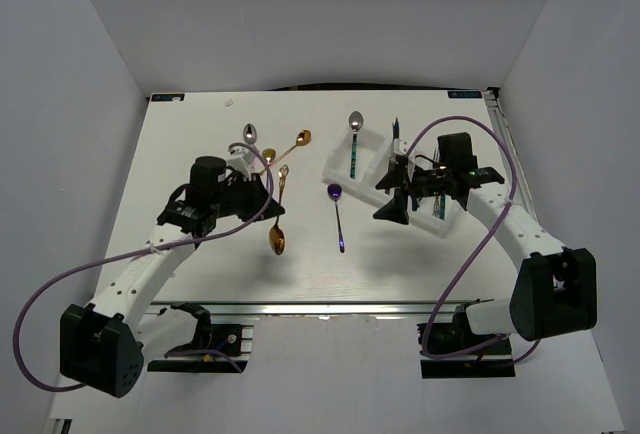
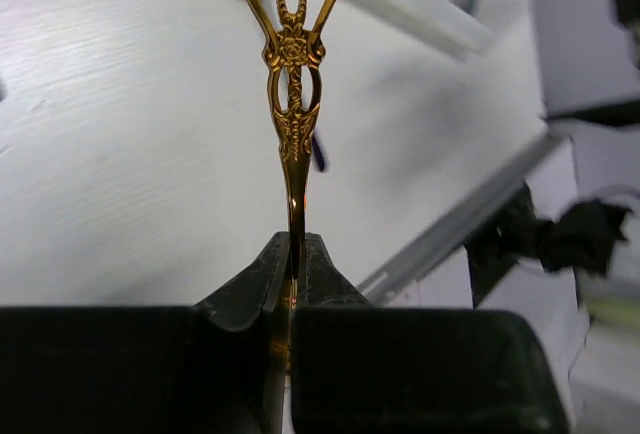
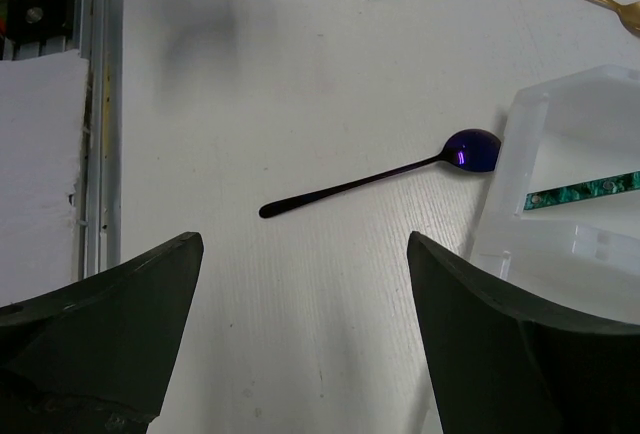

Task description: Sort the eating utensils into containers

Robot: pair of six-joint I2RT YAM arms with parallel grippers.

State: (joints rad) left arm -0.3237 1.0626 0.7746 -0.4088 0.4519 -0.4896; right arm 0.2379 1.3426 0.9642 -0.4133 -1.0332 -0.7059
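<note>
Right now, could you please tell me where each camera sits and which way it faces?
Top external: fixed above and behind the bases, looking down on the white table; left arm and right arm both show whole.
Left wrist: on the left wrist, looking along the left gripper, shut on a gold utensil.
Right wrist: on the right wrist, looking down past the open right gripper at a purple spoon beside the white tray.
Shared: top and right wrist views both show the purple spoon.
</note>
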